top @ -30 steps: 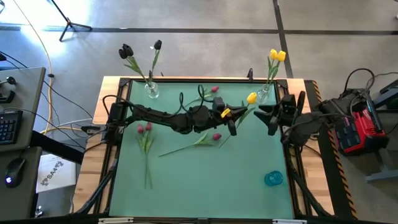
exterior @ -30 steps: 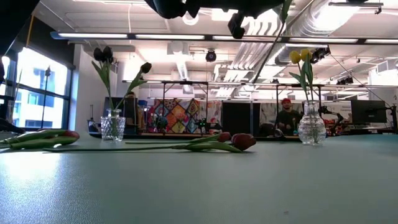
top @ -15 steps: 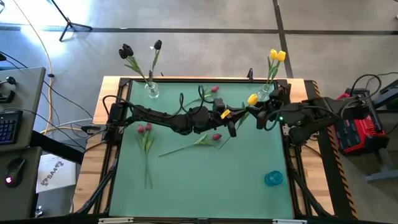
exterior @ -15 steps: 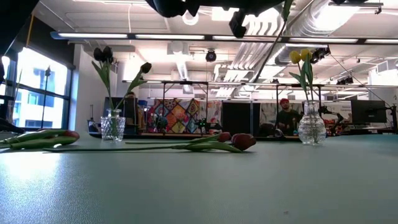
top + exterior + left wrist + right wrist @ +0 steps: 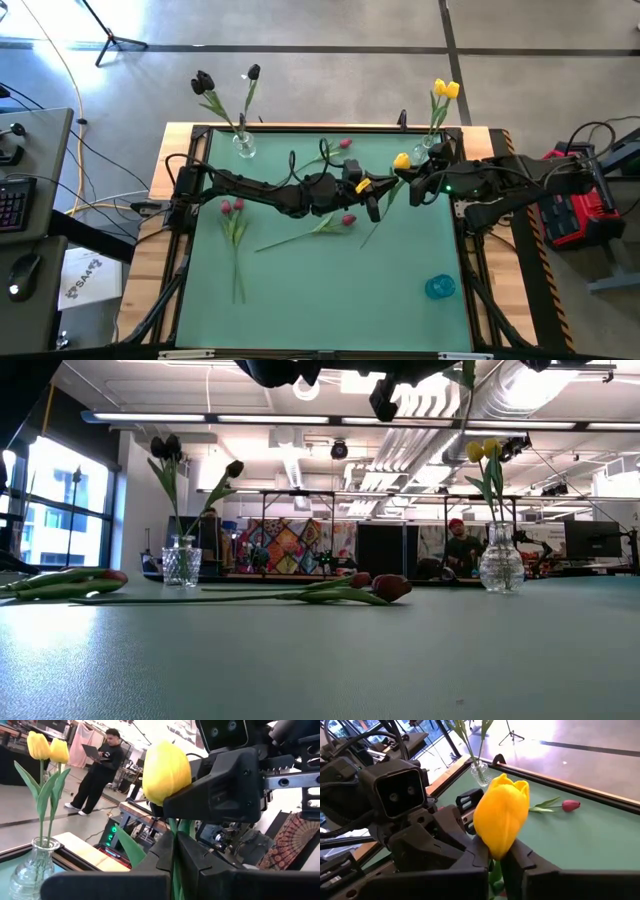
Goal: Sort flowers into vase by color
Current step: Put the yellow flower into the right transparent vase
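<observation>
Progress stood roughly at the halfway mark, by my reading. You had three black tulips (image 5: 203, 82) standing in the vase (image 5: 244, 147) at the table's (image 5: 330, 290) far left corner, and two yellow tulips (image 5: 445, 90) in the vase (image 5: 425, 152) at the far right corner. Red tulips were left lying on the green mat: a pair (image 5: 232, 207) near the left edge, one (image 5: 345, 144) near the far edge, and one (image 5: 347, 219) close to the middle. A small blue container (image 5: 439, 288) sat empty near the right front, and I judged it the likely home for the reds.

Between the arms, one more yellow tulip (image 5: 402, 160) was held above the mat, just beside the yellow vase. Your left claw (image 5: 372, 190) was closed on its stem lower down. Your right claw (image 5: 407, 178) was pinched shut on the stem directly under the head, as both wrist views showed. So you had a handover under way, with both claws gripping the same flower.
</observation>
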You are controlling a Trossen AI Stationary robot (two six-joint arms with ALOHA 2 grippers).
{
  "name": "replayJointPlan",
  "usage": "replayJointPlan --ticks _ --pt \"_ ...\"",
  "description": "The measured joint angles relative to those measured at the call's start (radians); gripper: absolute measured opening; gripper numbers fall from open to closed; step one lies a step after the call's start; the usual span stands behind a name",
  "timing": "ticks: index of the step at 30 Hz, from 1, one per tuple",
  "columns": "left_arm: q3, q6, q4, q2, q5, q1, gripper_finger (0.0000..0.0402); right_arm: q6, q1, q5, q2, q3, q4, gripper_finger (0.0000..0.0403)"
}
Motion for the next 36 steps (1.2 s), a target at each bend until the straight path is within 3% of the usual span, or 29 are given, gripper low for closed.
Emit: replayJointPlan --ticks 6,15,24,36 --pt "0.0 -0.004 -0.054 0.0 0.003 0.009 0.0032 -0.038 -0.009 0.023 -0.001 0.0 -0.01 0.001" --pt "0.0 -0.167 -0.333 0.0 0.014 0.038 0.012 -0.16 -0.144 0.042 -0.001 0.0 -0.028 0.0004" --pt "0.0 -0.185 -0.462 0.0 0.213 0.089 0.0142 -0.279 -0.362 0.065 -0.045 0.002 -0.035 0.0003" --pt "0.0 -0.159 -0.505 0.0 0.533 0.294 0.0142 -0.454 -0.637 0.099 -0.087 0.002 0.064 0.0003"
